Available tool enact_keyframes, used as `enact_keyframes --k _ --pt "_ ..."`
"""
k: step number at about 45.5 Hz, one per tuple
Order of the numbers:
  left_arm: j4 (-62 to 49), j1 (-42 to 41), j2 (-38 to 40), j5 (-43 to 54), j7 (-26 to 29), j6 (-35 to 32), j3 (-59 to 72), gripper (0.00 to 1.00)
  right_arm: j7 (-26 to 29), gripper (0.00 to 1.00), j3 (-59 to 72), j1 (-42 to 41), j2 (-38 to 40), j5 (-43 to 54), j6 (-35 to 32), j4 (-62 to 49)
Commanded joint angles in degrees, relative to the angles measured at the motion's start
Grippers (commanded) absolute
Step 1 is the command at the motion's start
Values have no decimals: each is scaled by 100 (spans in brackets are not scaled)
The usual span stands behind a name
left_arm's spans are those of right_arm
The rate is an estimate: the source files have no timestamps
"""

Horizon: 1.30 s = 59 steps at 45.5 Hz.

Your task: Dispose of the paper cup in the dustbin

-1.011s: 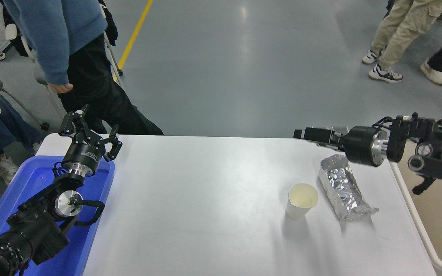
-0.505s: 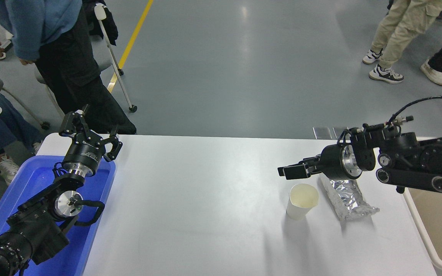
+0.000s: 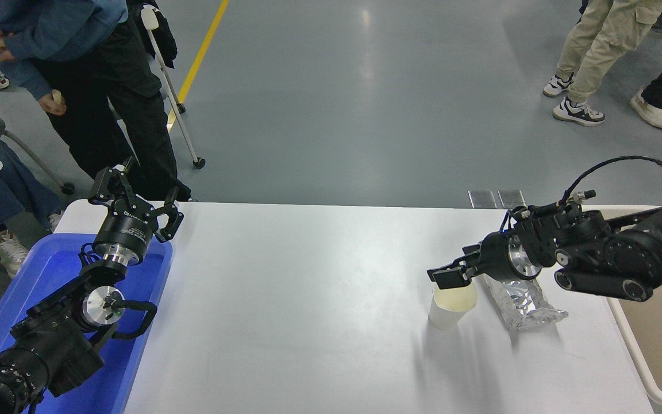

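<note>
cup [image 3: 450, 307]: small and white, standing up on the desk, on the right side near the front, mouth open to the top
right tool [image 3: 449, 276]: black, right over the far rim of the cup; its fingers point left and are spread wide, and they do not grip the rim but just hang above it
right arm [image 3: 607, 261]: comes in from the right edge, low over the desk, reaching left
foil [image 3: 523, 300]: shiny crinkled bundle lying just right of the cup, partly hidden under the right arm
bin [image 3: 647, 368]: big and cream, past the right edge of the desk, well apart from the cup
desk [image 3: 308, 310]: white and flat
left tool [image 3: 134, 198]: parked at the lower left, above the far end of the tray, fingers spread wide, holding nothing
tray [image 3: 49, 276]: blue, at the left edge of the desk, under the left arm
person [image 3: 72, 63]: in a blue top and black trousers, standing past the far left corner
legs [image 3: 595, 52]: more people far off at the top right, on the grey floor
</note>
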<state>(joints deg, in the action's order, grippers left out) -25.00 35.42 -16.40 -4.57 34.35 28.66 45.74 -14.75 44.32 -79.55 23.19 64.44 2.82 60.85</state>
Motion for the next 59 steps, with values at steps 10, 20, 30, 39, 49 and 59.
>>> enact_keyframes --k 10,20,30,39,49,59 --pt "4 0 5 0 -7 -1 -4 100 -2 92 94 256 -113 69 43 -293" --pt "4 0 -4 0 2 -1 5 100 -10 26 200 239 -113 201 43 -302" --pt "4 0 -4 0 2 -1 5 100 -10 0 217 230 -113 298 43 -320" --pt "-4 0 -4 0 2 -1 -4 100 -169 0 209 265 -113 280 43 -337" --pt "-4 0 -4 0 -7 -1 5 100 -204 0 200 177 -87 245 43 -328" --pt "4 0 -4 0 2 -1 5 100 -204 0 200 -60 -52 192 26 -249"
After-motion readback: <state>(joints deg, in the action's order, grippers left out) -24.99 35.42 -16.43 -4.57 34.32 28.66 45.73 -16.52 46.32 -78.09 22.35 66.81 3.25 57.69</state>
